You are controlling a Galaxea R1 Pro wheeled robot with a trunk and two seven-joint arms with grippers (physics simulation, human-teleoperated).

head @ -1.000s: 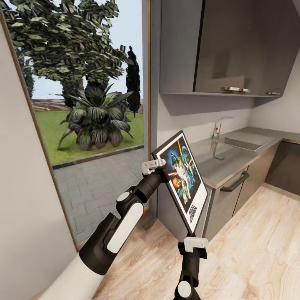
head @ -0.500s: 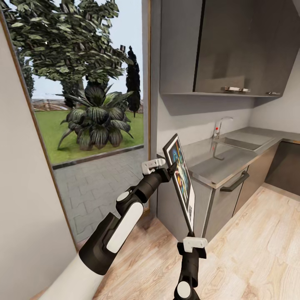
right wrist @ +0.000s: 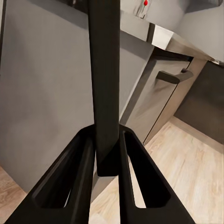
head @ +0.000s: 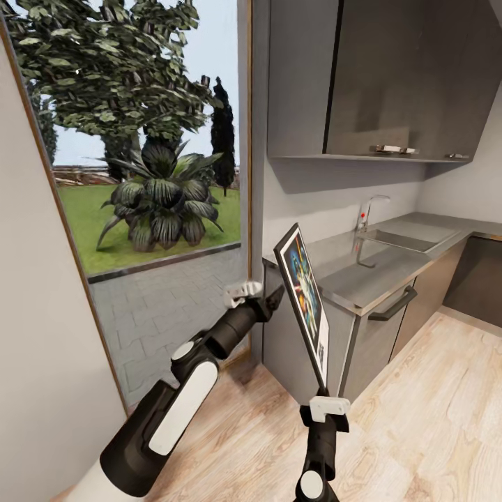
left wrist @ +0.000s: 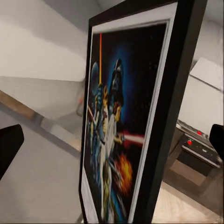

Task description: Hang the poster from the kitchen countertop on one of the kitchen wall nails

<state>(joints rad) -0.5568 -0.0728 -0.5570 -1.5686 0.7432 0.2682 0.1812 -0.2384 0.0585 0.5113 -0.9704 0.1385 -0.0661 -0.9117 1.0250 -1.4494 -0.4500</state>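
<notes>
The right gripper (right wrist: 108, 154) clamps the bottom corner of the poster (head: 305, 300), holding it upright in the air beside the end of the kitchen countertop (head: 376, 268). The left gripper (head: 273, 298) stands spread wide and just clear of the frame's edge. Risk: a single low corner grip may let the tall frame pivot or slip, striking the countertop.

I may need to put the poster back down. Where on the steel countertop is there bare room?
The shiny grey steel countertop looks bare from its near corner, behind the black-framed Star Wars poster, up to the built-in sink. Sink and chrome tap take the stretch beyond. The right hand grips the poster's lower corner.
</notes>
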